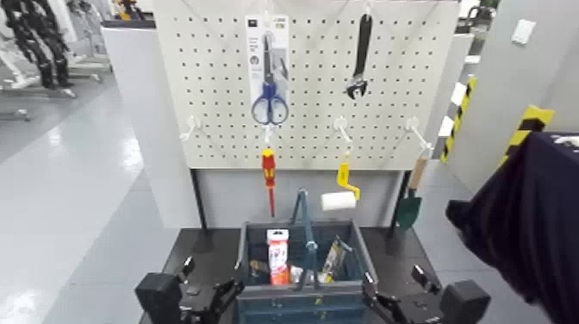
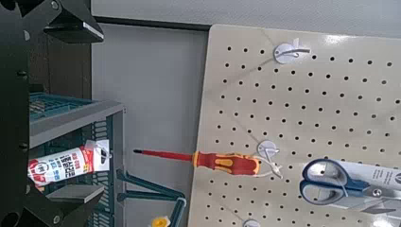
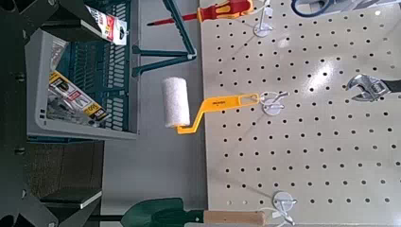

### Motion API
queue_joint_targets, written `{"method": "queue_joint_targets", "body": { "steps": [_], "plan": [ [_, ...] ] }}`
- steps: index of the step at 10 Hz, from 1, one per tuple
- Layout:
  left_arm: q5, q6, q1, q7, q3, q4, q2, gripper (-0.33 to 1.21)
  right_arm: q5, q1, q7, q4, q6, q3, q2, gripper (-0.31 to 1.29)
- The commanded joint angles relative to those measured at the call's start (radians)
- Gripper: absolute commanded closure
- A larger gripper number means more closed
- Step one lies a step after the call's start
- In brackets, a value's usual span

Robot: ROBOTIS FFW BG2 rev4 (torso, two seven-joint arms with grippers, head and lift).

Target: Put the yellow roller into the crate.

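The yellow roller [image 1: 344,183] hangs from a pegboard hook, its white sleeve [image 1: 339,201] just above the crate's far right corner. It also shows in the right wrist view [image 3: 203,104]. The dark blue-grey crate [image 1: 362,250] stands below the pegboard on a dark table, with a tall central handle [image 1: 303,226]. My left gripper [image 1: 211,284] is open and empty at the crate's front left corner. My right gripper [image 1: 395,293] is open and empty at the front right corner. Both are low, well below the roller.
On the pegboard [image 1: 215,86] hang blue scissors [image 1: 270,103], a black wrench [image 1: 360,56], a red-and-yellow screwdriver [image 1: 269,172] and a green trowel [image 1: 411,202]. The crate holds packaged items [image 1: 277,257]. A dark cloth is draped over something at the right edge.
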Motion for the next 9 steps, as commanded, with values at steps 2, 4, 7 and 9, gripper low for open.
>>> {"method": "queue_joint_targets", "body": {
  "steps": [2, 4, 7, 9],
  "plan": [
    [0.0, 0.0, 0.001, 0.0, 0.001, 0.0, 0.0, 0.17, 0.0, 0.0, 0.0, 0.0, 0.0, -0.002, 0.0, 0.14],
    [0.0, 0.0, 0.001, 0.0, 0.001, -0.002, -0.001, 0.17, 0.0, -0.003, -0.001, 0.0, 0.002, -0.011, 0.002, 0.14],
    [0.0, -0.003, 0.001, 0.0, 0.002, 0.0, -0.003, 0.17, 0.016, -0.06, 0.045, 0.0, 0.043, -0.04, -0.008, 0.14],
    [0.0, -0.006, 0.001, 0.0, 0.002, 0.002, -0.005, 0.17, 0.023, -0.127, 0.097, 0.029, 0.071, -0.051, -0.015, 0.14]
  ]
}}
